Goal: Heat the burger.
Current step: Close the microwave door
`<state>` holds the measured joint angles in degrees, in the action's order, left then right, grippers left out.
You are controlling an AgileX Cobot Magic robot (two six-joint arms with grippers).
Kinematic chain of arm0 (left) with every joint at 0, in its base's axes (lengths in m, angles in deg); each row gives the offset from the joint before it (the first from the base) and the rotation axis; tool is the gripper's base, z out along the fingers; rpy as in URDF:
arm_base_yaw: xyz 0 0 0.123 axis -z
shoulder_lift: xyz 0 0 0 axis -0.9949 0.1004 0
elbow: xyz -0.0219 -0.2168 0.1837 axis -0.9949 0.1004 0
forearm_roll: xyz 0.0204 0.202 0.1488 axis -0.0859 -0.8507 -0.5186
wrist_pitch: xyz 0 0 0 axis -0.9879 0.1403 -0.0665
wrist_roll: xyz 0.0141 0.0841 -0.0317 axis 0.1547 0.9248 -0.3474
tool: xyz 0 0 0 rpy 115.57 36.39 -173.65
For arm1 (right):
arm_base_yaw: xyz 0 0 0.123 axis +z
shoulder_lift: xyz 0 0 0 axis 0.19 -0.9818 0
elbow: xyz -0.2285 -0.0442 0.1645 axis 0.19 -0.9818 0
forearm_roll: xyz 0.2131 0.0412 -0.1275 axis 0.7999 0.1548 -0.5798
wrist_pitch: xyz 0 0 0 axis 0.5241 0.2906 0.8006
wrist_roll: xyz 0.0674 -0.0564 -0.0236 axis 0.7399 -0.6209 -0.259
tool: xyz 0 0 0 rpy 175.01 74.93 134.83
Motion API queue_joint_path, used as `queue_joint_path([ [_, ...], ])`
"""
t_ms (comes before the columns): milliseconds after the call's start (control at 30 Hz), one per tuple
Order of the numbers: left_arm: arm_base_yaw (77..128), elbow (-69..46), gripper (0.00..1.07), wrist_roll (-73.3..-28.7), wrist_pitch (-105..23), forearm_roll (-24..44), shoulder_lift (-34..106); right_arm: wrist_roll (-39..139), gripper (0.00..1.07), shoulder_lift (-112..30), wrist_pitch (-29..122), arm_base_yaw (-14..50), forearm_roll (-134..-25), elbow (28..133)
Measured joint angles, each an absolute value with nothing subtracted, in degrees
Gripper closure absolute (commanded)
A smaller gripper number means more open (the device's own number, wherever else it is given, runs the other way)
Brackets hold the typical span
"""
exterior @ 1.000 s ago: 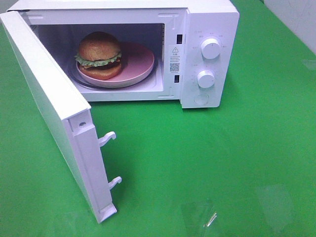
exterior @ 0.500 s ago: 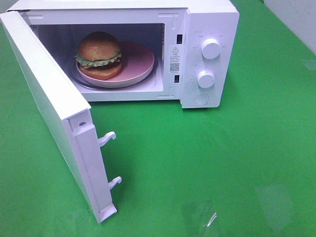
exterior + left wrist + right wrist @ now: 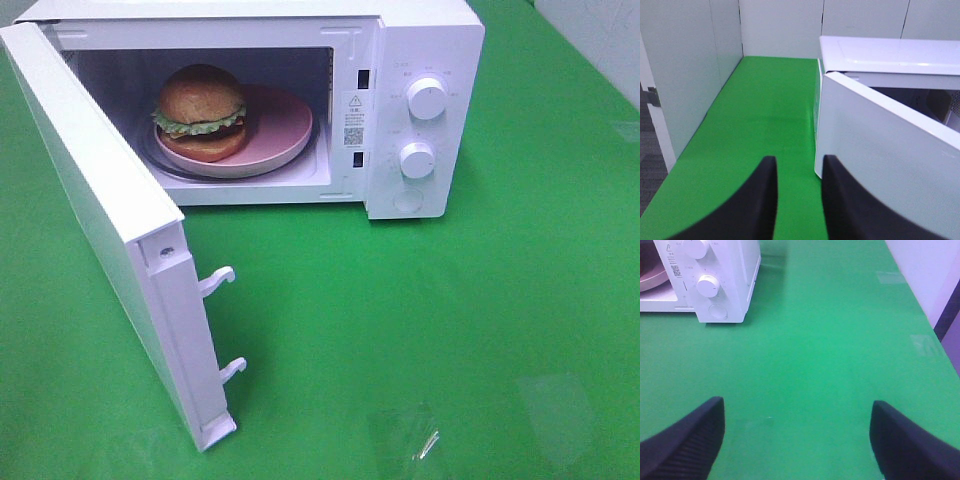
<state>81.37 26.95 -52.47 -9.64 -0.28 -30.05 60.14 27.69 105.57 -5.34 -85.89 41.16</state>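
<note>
Now your burger [image 3: 200, 112] sits on the left part of a pink plate [image 3: 285, 125] inside the white microwave [image 3: 425, 40], whose door [image 3: 90, 200] stands swung wide open over the green tabletop [image 3: 450, 320]. Your left gripper [image 3: 799, 167] hangs outside that door, near its edge and touching nothing, its black fingers close together with only a narrow strip of green showing between them. Your right gripper [image 3: 797, 412] hovers above bare green, well apart from the control panel [image 3: 715, 280], fingers spread wide and empty.
</note>
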Motion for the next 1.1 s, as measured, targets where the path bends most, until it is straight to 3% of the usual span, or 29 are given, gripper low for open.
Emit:
queue_joint_path([
  [33, 81.37, 27.29, 1.07, -52.47, -11.76, -0.28, -28.79, 60.14, 0.32, 27.69, 105.57, -5.34, -85.89, 41.16],
  [367, 81.37, 31.76, 1.07, -52.47, -22.87, -0.28, -21.39, 60.14, 0.32, 27.69, 105.57, -5.34, -85.89, 41.16],
  [400, 81.37, 34.51, 1.07, -52.47, -30.38, -0.28, -18.93, 60.14, 0.32, 27.69, 105.57, -5.34, -85.89, 41.16],
  [767, 81.37, 47.98, 1.07, -52.58, -60.17, -0.17, -8.85, 60.14, 0.32, 27.69, 105.57, -5.34, -85.89, 41.16],
  [1100, 81.37, 50.38, 1.07, -52.58, -71.92, 1.15, 3.93, 60.14, 0.32, 27.69, 105.57, -5.34, -85.89, 41.16],
])
